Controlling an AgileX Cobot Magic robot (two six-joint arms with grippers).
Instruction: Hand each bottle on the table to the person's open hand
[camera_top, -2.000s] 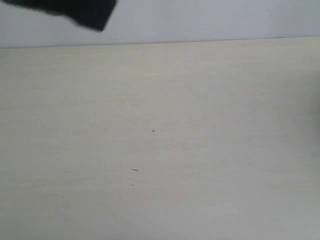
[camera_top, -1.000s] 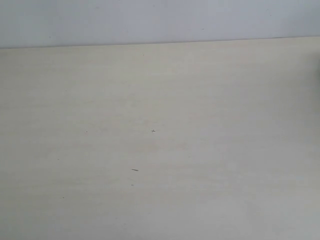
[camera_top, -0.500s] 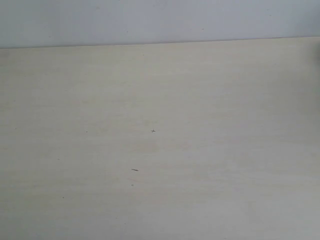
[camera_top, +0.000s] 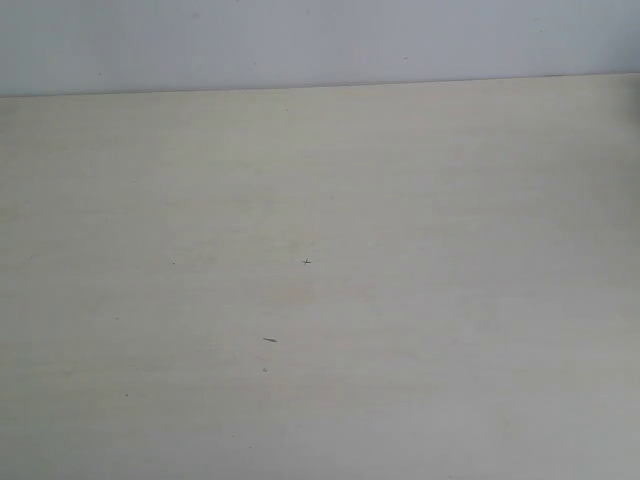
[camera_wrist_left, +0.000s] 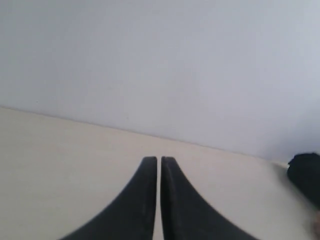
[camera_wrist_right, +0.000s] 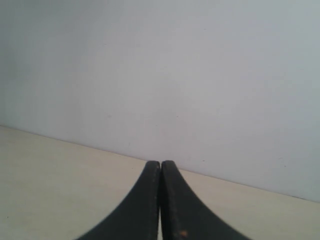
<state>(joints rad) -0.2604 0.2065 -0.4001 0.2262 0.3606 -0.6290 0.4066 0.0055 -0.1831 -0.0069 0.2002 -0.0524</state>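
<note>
Zero bottles show in any of the three views, and the person's open hand shows in none. Whether all are handed over or some stand outside the frames, I cannot tell.

Nearest: left gripper (camera_wrist_left: 159, 161), jaws pressed almost together with a hairline slit between them, pinching nothing. Beside it in the notes, right gripper (camera_wrist_right: 160, 164), jaws pressed fully together, likewise pinching nothing. Both hang high over the table (camera_top: 420, 300), tips aimed toward its far edge; neither appears in the exterior view.

Mid: well short of the far edge, the surface carries a tiny dark speck (camera_top: 306, 262) and a short dark fleck (camera_top: 270, 340).

Far: a blurred dark shape (camera_wrist_left: 306, 176) sits near the far edge in the left wrist view; identity unclear. Beyond the far edge is a plain pale wall (camera_top: 300, 40).

Risks, judged:
- If a bottle stands out of frame, an arm swinging toward it with jaws pressed together would topple it rather than straddle it. Cause: claw not spread before approach.
- The left arm travelling along the far edge could strike the dark shape. Cause: unidentified thing in the path.
- Any release with no palm in view would drop a bottle.
</note>
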